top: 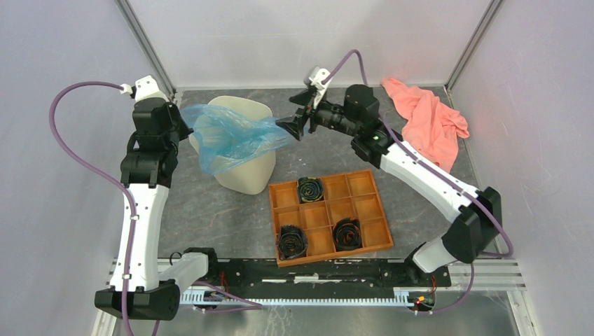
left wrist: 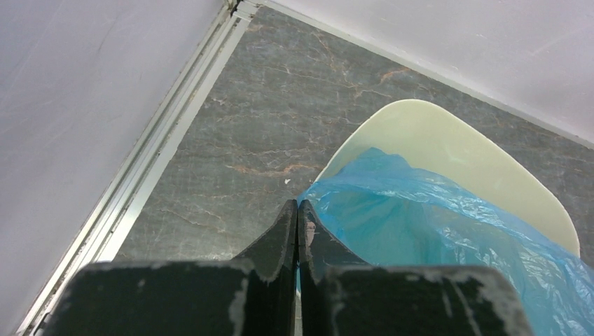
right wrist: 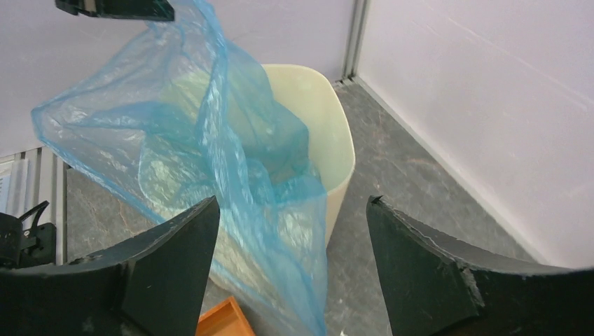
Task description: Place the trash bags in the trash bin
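Film of the light-blue trash bag (top: 231, 134) is stretched across the mouth of the cream trash bin (top: 246, 175), left of centre in the upper half of the top view. Part of it seems to sag inside the rim and part drapes over the bin's near wall. The left gripper (left wrist: 298, 208) is pinched fully closed on the bag's edge at the bin's left side, apparently to hold the bag up over the mouth. The right gripper (right wrist: 292, 201) has its jaws spread wide. In its wrist view the film hangs across the gap beside one finger, so it grips nothing and looks placed to take or tuck the opposite side. On the tabletop (top: 210, 217) to the lower right of the bin sits an orange tray (top: 326, 210) holding three black rolls (top: 309, 189). A pink cloth (top: 427, 119) lies at upper right. Both are clear of the bag. No brand, label or writing is legible anywhere.
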